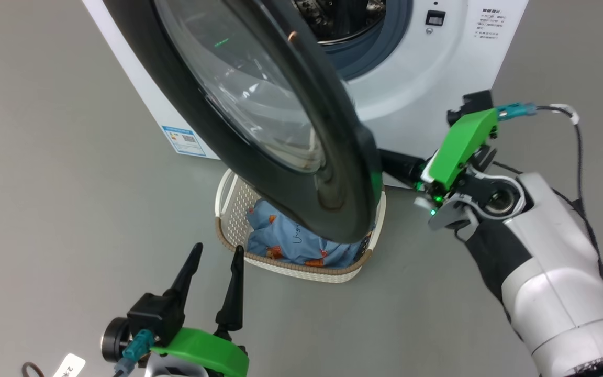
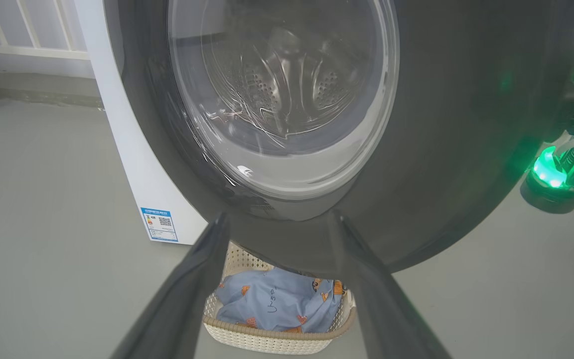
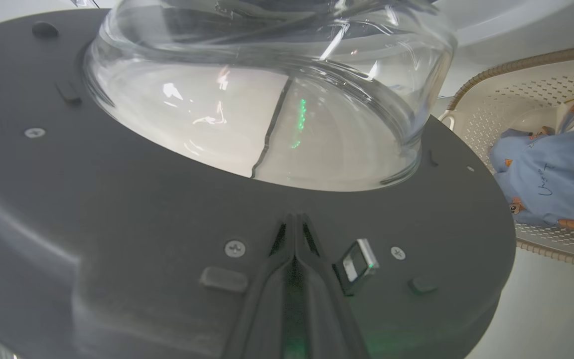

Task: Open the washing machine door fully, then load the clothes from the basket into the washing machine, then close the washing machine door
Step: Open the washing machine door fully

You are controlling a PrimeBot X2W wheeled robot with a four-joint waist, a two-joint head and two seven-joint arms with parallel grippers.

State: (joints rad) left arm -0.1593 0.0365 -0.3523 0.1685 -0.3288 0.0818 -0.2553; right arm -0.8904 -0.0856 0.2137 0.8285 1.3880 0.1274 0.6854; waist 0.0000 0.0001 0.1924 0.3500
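Looking from the head, I see the washing machine door [image 1: 259, 115] swung partly open from the washing machine [image 1: 416, 78], its glossy black rim overhanging the basket [image 1: 280, 264] of blue clothes [image 1: 291, 241]; my left gripper [image 1: 218, 248] stands wide and empty. Left wrist: the drum [image 2: 287, 85] shows through the bulging glass [image 2: 267, 164]. Right wrist: my right gripper [image 3: 294, 224], fingers pressed together on nothing, lies against the door's inner face.

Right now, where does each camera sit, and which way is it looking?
Head: up top, looks down on the washing machine door; left gripper and right gripper show.
Left wrist: faces the door's outer side; its open fingers show.
Right wrist: faces the door's inner side; its shut fingers show.
All three share the basket of clothes.
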